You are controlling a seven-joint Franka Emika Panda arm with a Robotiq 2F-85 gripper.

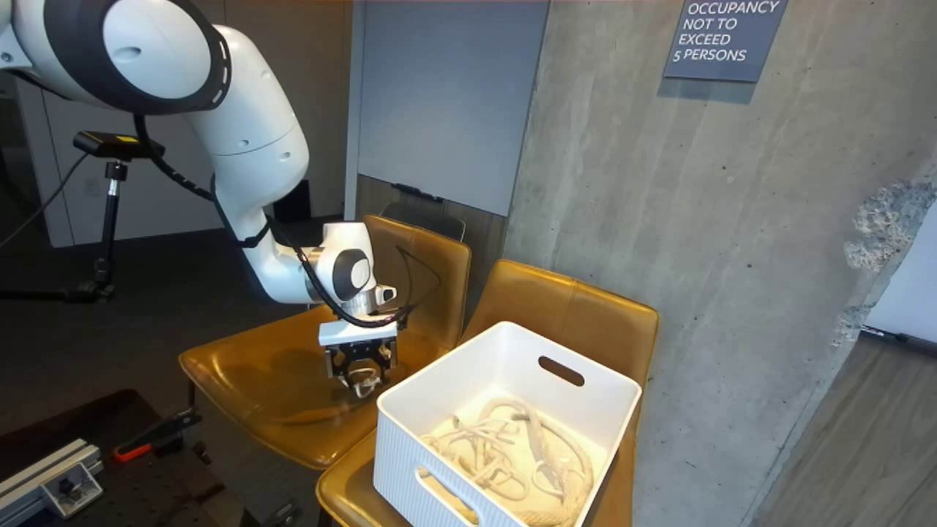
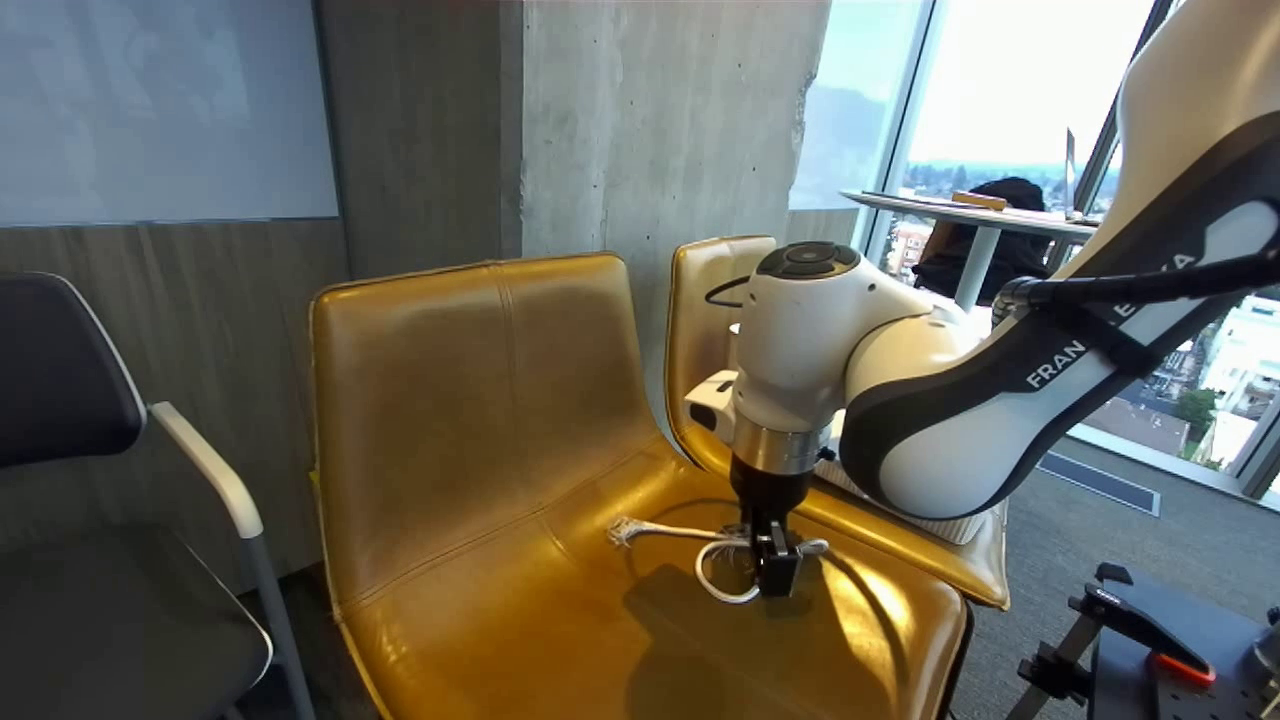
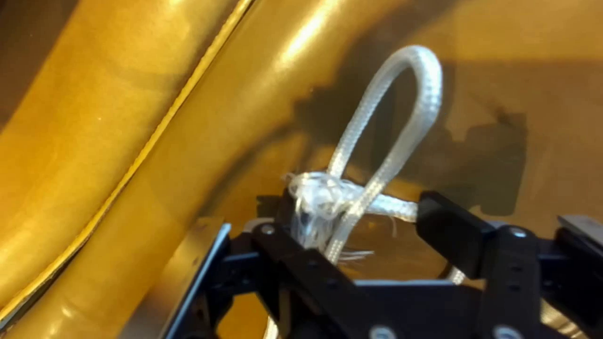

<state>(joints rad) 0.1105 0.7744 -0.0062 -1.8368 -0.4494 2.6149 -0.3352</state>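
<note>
A white braided rope with a frayed end lies on the tan leather chair seat (image 1: 256,373) (image 2: 520,650). In the wrist view its loop (image 3: 426,94) rises ahead of the fingers. The rope also shows in both exterior views (image 1: 364,389) (image 2: 728,597). My gripper (image 3: 354,207) (image 1: 362,369) (image 2: 775,568) points down, low over the seat. Its black fingers stand apart on either side of the rope. The frayed knot (image 3: 320,193) lies against or close to the finger at the left; I cannot tell if they touch. Parts of the rope are hidden behind the fingers.
A white bin (image 1: 457,359) with several beige ropes (image 1: 538,439) stands on a second tan chair (image 1: 564,289) beside this one. A dark chair with a white armrest (image 2: 205,465) is on the opposite side. A concrete wall (image 1: 732,256) rises behind. A dark bench (image 2: 1215,625) carries clamps.
</note>
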